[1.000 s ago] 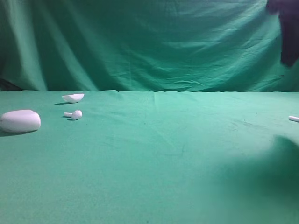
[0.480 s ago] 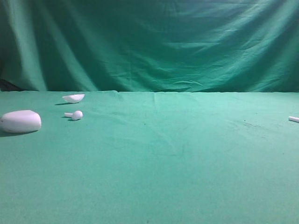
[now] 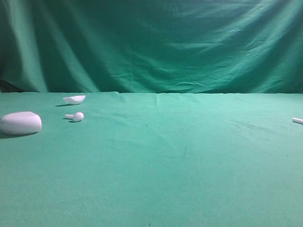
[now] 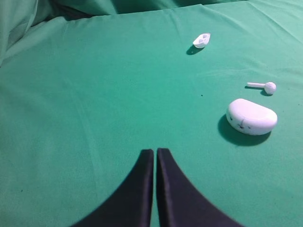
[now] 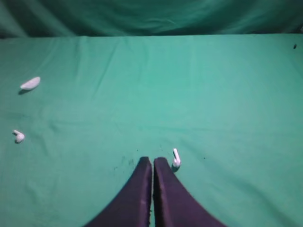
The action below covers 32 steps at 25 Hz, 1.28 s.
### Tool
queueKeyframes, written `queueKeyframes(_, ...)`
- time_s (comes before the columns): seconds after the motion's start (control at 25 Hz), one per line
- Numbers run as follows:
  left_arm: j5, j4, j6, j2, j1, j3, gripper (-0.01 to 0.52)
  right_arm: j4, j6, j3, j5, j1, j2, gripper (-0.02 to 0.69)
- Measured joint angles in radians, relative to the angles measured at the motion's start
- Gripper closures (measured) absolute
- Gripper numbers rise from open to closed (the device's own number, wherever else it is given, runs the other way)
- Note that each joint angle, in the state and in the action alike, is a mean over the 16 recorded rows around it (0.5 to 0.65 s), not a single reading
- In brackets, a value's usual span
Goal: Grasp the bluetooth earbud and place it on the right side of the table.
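In the high view neither arm shows; the table (image 3: 156, 189) carries a white case (image 3: 21, 123) at the far left, a twin earbud (image 3: 75, 116) just beyond it and a small white shell piece (image 3: 75, 99) farther back, while the earbud (image 3: 298, 120) lies alone at the right edge, only its stem end visible. That placement suggests the task's thing already rests on the right side, well apart from the cluster. In the left wrist view the left gripper (image 4: 155, 153) has its dark jaws pressed together with nothing between them, hanging above bare cloth; the case (image 4: 251, 117) sits ahead and to its right, the twin earbud (image 4: 263, 86) beyond that, and the shell piece (image 4: 202, 40) farthest ahead, so this arm looks parked, not engaged. In the right wrist view the right gripper (image 5: 153, 162) is likewise closed tight and empty, tips together above the cloth, and the earbud (image 5: 175, 159) lies on the cloth just to the right of the tips, apart from them. The twin earbud (image 5: 19, 136) and shell piece (image 5: 30, 83) sit far to the left. With the earbud free and the jaws empty, the placing seems done.
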Motion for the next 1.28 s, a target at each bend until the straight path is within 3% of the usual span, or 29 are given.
queueKeyframes(0.6, 0.000, 0.000, 0.000, 0.000, 0.000, 0.000, 0.514, -0.012, -0.007, 0.110, -0.070, -0.012, -0.226, 0.665)
queueKeyframes(1.28, 0.000, 0.000, 0.000, 0.000, 0.000, 0.000, 0.514, -0.077, -0.010, 0.576, -0.389, -0.119, -0.298, 0.665)
